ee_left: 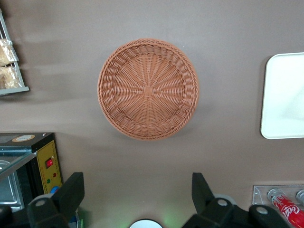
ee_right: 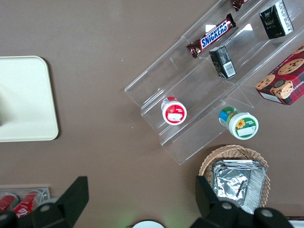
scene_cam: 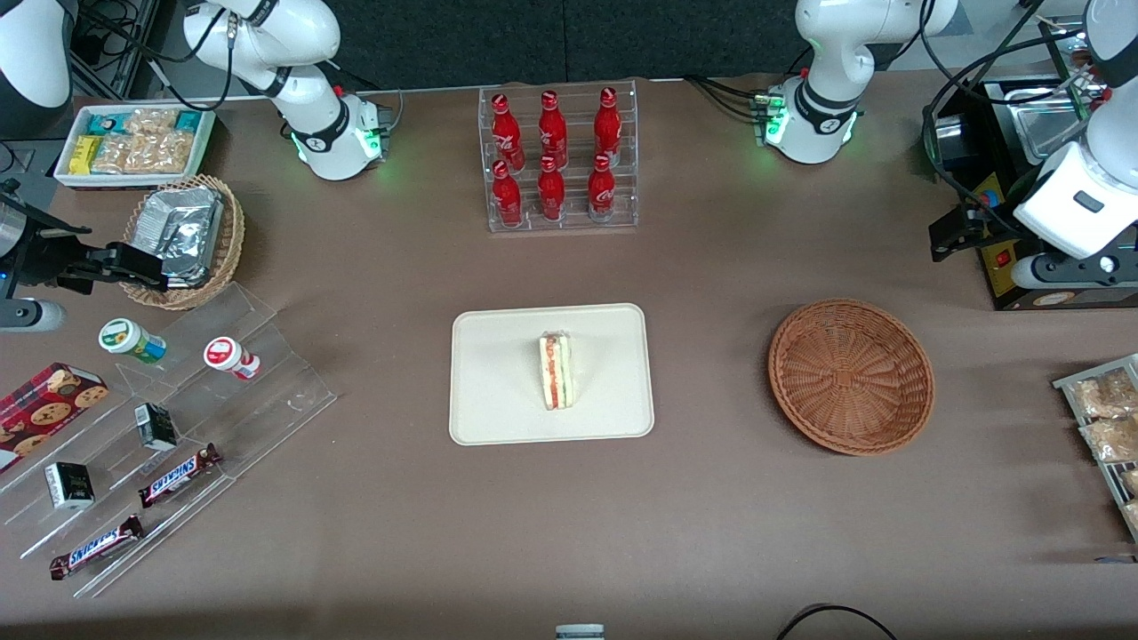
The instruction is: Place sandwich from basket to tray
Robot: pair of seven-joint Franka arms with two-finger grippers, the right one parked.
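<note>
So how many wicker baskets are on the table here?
2. The reddish-brown basket sits empty beside the tray, under the open claw. A smaller tan basket holding foil packs lies toward the parked arm's end.

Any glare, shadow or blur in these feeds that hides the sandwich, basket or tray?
Front view: even light, soft shadows; the clear-wrapped triangular sandwich reads sharply on the cream rectangular plastic tray. Left wrist view: the reddish-brown round wicker basket is crisp and empty, the tray's edge slightly washed out; the open pincer, raised above the table, shows dark. Right wrist view: mild glare on acrylic shelves.
</note>
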